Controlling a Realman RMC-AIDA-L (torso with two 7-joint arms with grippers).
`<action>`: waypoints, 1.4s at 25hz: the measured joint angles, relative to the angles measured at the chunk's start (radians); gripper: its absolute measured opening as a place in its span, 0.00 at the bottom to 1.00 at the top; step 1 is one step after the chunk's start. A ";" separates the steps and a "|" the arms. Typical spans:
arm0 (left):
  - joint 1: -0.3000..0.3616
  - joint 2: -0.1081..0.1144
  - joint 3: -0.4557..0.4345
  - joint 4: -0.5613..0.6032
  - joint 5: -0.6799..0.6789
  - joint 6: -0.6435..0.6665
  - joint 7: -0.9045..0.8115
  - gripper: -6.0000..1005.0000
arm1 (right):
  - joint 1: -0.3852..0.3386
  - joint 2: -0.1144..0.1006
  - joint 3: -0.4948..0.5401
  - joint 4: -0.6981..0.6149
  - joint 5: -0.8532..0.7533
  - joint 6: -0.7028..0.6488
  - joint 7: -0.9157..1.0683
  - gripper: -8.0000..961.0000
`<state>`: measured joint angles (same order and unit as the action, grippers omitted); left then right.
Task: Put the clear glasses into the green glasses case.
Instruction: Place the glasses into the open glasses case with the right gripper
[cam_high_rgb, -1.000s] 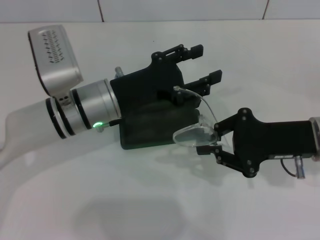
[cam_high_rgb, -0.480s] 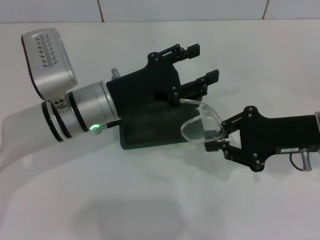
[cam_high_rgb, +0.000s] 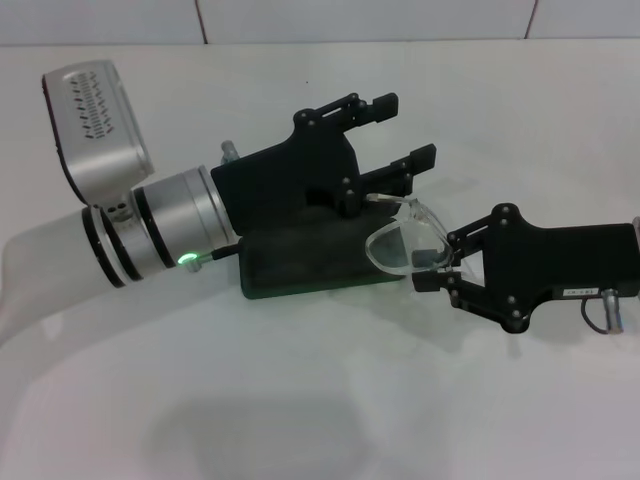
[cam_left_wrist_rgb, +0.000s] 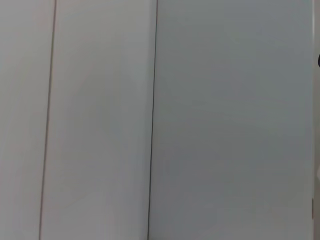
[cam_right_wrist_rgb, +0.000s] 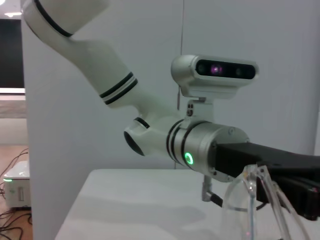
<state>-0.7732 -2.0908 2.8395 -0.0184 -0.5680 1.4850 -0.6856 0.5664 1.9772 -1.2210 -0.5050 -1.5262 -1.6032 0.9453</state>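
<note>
Glasses (cam_high_rgb: 402, 243) hang over the case's (cam_high_rgb: 300, 262) right end, clamped in the right gripper (cam_high_rgb: 440, 270). Left gripper (cam_high_rgb: 400, 130), jaws apart, hovers above the case's far side.

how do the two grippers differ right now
The left gripper has open fingers holding nothing, hovering over the green glasses case; the right gripper is shut on the clear glasses at the case's end. Both point inward. Both are black.
</note>
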 joint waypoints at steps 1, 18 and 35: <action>0.001 0.000 0.000 0.000 0.001 0.001 0.000 0.71 | 0.000 0.000 0.000 0.000 0.000 0.003 0.000 0.13; 0.118 0.005 -0.011 -0.101 -0.357 -0.120 -0.001 0.71 | -0.159 0.049 -0.192 -0.376 -0.027 0.266 0.009 0.13; 0.145 0.005 -0.003 -0.115 -0.398 -0.143 -0.002 0.71 | -0.190 0.050 -0.966 -0.626 -0.117 1.297 0.047 0.13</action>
<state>-0.6284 -2.0858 2.8362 -0.1332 -0.9664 1.3420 -0.6872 0.3759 2.0269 -2.1870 -1.1307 -1.6431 -0.3060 0.9925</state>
